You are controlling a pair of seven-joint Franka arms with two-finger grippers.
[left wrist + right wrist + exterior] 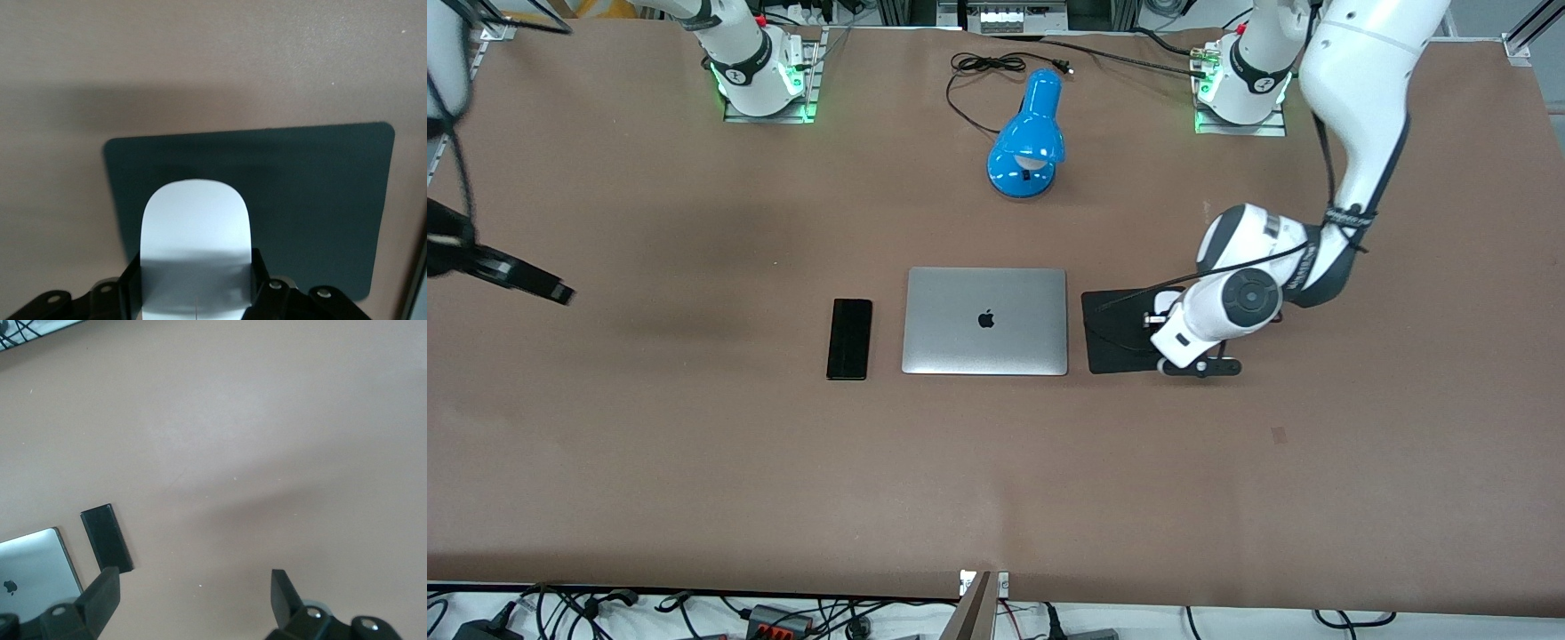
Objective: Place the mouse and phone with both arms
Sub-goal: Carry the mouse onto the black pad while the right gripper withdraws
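The white mouse sits between the fingers of my left gripper, which is shut on it low over the black square pad. In the front view this gripper is over the pad, beside the laptop toward the left arm's end, and the wrist hides most of the mouse. The black phone lies flat on the table beside the laptop toward the right arm's end. It also shows in the right wrist view. My right gripper is open and empty, up over bare table near the right arm's end.
A closed silver laptop lies mid-table between the phone and the pad. A blue desk lamp with a black cable stands between the two arm bases. Cables run along the table's near edge.
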